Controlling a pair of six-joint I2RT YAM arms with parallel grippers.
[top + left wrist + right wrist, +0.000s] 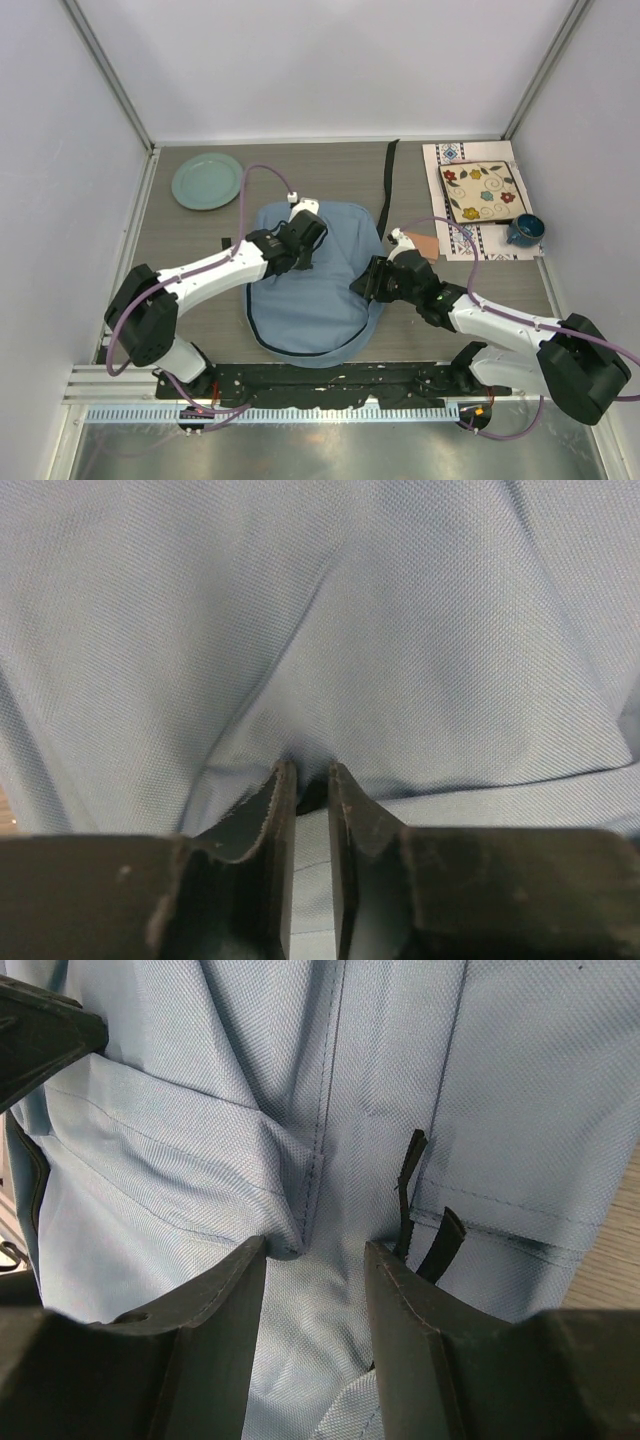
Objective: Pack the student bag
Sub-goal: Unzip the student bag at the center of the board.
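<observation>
The student bag [310, 305] lies flat in the middle of the table, a light blue-grey soft backpack with a black strap [388, 185] trailing toward the back. My left gripper [300, 242] presses down on the bag's upper part. In the left wrist view its jaws [311, 770] stand nearly together, pinching a puckered fold of bag cloth [400, 630]. My right gripper [368, 283] is at the bag's right edge. In the right wrist view its fingers [315, 1245] stand half apart with nothing held between them, next to two black pull tabs [440, 1245].
A teal plate [207, 181] sits at the back left. At the back right a patterned mat [452, 158] carries a flowered square tile [484, 191], with a blue mug [524, 231] beside it. A tan piece [427, 244] lies just behind the right wrist.
</observation>
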